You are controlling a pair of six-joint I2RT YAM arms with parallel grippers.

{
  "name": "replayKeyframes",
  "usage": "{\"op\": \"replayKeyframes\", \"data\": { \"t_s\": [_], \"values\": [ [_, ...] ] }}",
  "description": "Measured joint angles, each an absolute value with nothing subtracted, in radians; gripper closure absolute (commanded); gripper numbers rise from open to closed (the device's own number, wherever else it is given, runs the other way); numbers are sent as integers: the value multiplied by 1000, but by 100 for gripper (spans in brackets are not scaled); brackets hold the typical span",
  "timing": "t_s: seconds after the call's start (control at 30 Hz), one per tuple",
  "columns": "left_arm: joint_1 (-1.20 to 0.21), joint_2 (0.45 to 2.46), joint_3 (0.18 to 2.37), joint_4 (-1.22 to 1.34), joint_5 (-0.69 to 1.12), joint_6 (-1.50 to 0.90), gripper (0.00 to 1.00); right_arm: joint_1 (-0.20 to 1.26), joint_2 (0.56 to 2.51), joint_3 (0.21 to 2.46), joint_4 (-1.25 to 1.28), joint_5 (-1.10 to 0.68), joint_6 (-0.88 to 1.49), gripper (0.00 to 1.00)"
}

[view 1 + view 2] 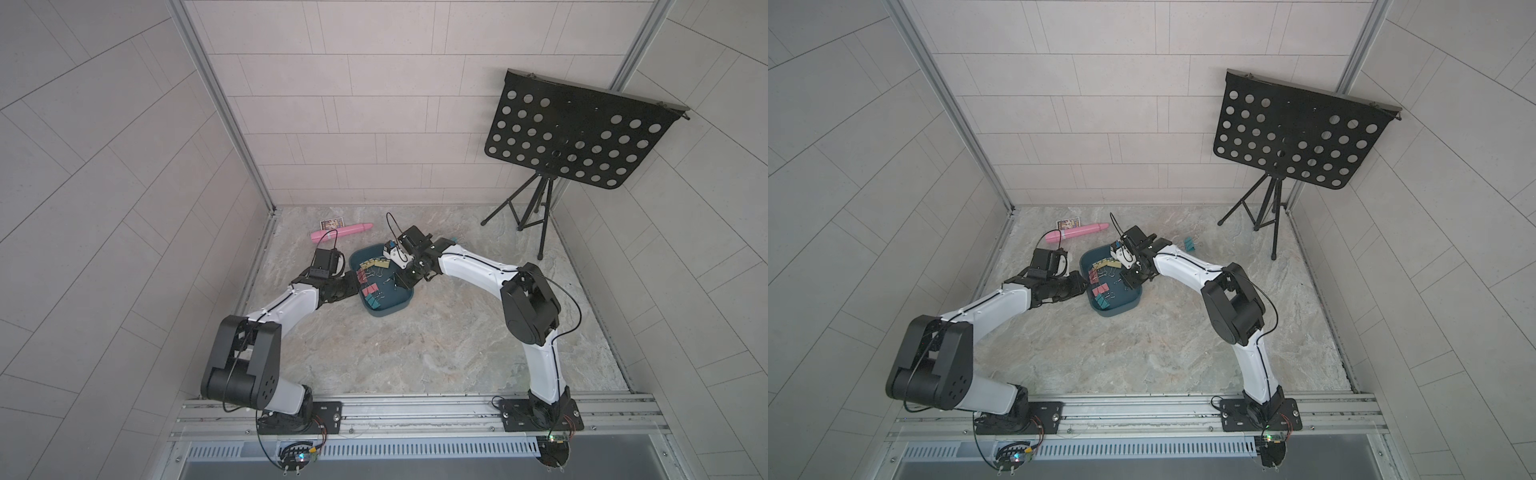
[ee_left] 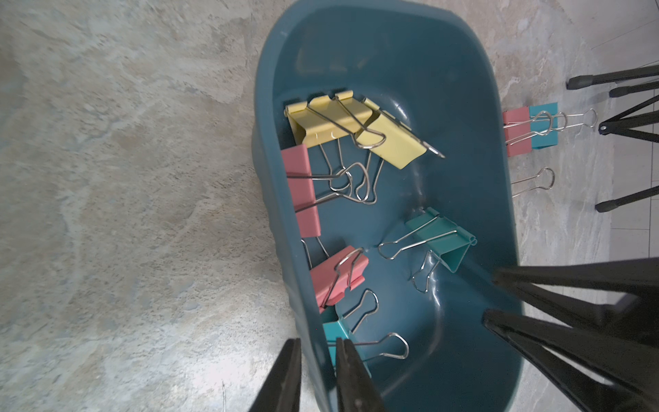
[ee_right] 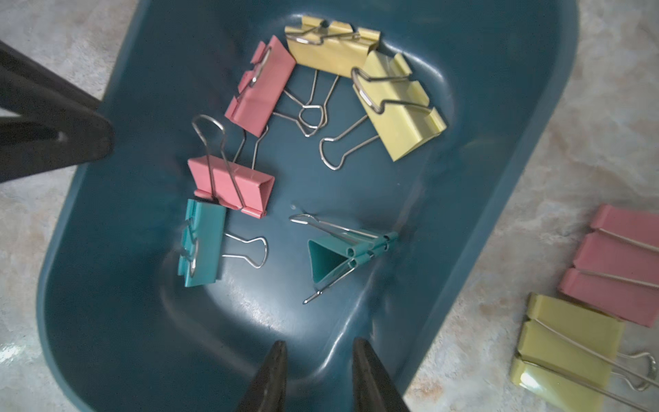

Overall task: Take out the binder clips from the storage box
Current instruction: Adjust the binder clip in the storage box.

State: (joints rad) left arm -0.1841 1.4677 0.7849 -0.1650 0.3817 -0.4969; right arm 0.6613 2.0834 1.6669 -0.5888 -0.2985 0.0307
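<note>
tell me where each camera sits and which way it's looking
Top views: high over the front rail, facing down at the tabletop; left arm and right arm show whole, reaching to the storage box.
Left wrist: on the left arm, facing along the left claw clamped on the box's rim; right claw shows opposite.
Right wrist: on the right arm, facing down into the box past the open right claw; left claw shows at the rim.
Shared: both wrist views hold the same binder clips, from opposite sides.
</note>
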Motion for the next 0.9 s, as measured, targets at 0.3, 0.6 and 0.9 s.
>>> {"op": "replayKeyframes", "data": {
  "t_s": [0.3, 0.6, 0.9],
  "values": [
    [-184, 1468, 785, -164, 382, -497, 74, 681, 2139, 1717, -594, -265, 42, 62],
    [-187, 1468, 785, -163, 386, -497, 74, 700, 2167, 1735, -601, -224, 53, 62],
    [-187, 1468, 785, -162, 393, -497, 74, 717, 2183, 1745, -609, -167, 54, 62]
  ]
}}
